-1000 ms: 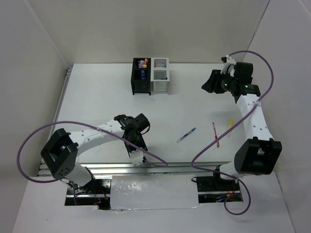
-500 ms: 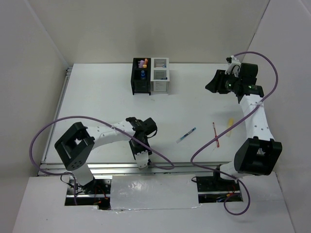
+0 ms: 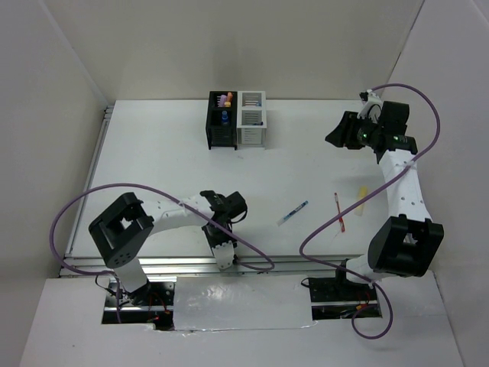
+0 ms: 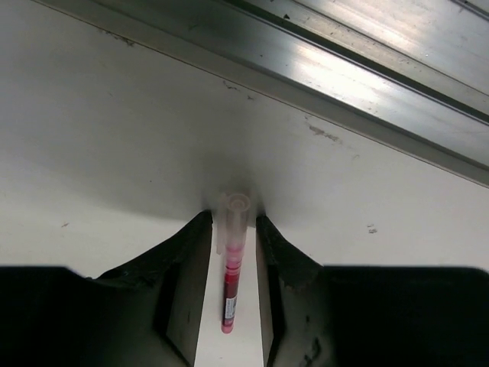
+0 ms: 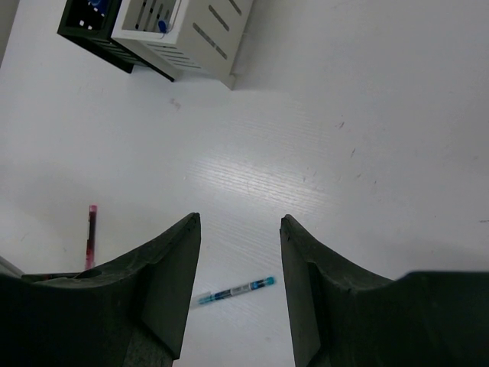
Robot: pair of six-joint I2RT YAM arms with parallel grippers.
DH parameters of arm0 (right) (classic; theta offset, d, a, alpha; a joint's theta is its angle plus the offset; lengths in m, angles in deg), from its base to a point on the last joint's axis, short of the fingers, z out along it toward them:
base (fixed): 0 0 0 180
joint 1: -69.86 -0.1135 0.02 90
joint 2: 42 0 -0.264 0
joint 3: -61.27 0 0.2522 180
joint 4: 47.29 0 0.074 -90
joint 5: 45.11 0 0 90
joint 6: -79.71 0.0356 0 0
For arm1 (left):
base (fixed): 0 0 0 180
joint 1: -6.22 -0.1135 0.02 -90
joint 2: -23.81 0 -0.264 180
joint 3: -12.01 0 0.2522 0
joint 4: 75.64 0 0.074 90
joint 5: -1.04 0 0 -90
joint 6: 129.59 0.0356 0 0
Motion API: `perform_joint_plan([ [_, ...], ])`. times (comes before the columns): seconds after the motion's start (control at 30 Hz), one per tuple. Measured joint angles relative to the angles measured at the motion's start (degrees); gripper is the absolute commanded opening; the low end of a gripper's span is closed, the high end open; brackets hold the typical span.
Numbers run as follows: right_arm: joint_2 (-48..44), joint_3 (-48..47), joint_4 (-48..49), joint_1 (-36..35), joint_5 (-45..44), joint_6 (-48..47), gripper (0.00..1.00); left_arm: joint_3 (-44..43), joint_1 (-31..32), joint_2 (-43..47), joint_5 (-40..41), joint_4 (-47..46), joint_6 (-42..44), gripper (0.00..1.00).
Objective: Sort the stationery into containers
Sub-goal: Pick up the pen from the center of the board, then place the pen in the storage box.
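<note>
Red ink under a clear cap is what sits between your left fingers: the left gripper (image 4: pixel 233 222) is down at the table (image 4: pixel 92 138), jaws drawn narrow and standing either side of a thin red pen (image 4: pixel 230 287) that lies flat, cap end towards the aluminium rail (image 4: pixel 367 84) at the near edge. A sliver of table shows on each side of the barrel, so I judge the pen straddled, not yet clamped. Your right gripper (image 5: pixel 239 220) hangs high over the far right of the table, part open and holding nothing. A blue pen (image 3: pixel 293 212), a second red pen (image 3: pixel 339 212) and a small yellow item (image 3: pixel 363 193) lie loose between the arms. The black box (image 3: pixel 221 126) and white box (image 3: pixel 252 122) stand joined, well away at the far side. The main risk is the grasp itself: a thin round barrel can roll or squirt out as the pads meet it, and with the rail so near it could end up wedged there, where you would struggle to reach it. If you close near the cap end, the long tail may droop and swing on the carry. That would make it catch the rim of a box instead of dropping in. Watch too how tightly the left arm is folded back towards its own base.
</note>
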Motion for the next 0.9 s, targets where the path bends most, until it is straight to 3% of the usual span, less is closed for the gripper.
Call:
perform_joint_plan([
  [0.27, 0.00, 0.70, 0.11, 0.24, 0.66, 0.00, 0.53, -0.09, 0.31, 0.09, -0.94, -2.84, -5.40, 0.08],
  [0.37, 0.00, 1.03, 0.09, 0.28, 0.87, 0.02, 0.52, -1.90, 0.28, -0.59, -4.09, -2.34, -7.56, 0.01],
  [0.57, 0.00, 1.07, 0.13, 0.31, 1.73, 0.02, 0.52, -18.12, -2.80, -1.29, -17.27, 4.09, -16.48, 0.00],
  [0.73, 0.00, 1.07, 0.15, 0.31, 2.40, 0.68, 0.51, -33.97, -11.10, -1.27, -30.49, 1.84, -28.55, 0.00],
  [0.83, 0.00, 1.05, 0.20, 0.33, 2.93, 0.72, 0.51, -38.49, -17.49, -1.29, -36.46, -6.58, -42.49, 0.00],
  [0.9, 0.00, 1.05, 0.22, 0.35, 3.15, 0.72, 0.52, -38.47, -22.08, -1.53, -38.91, -18.73, -55.84, 0.00],
])
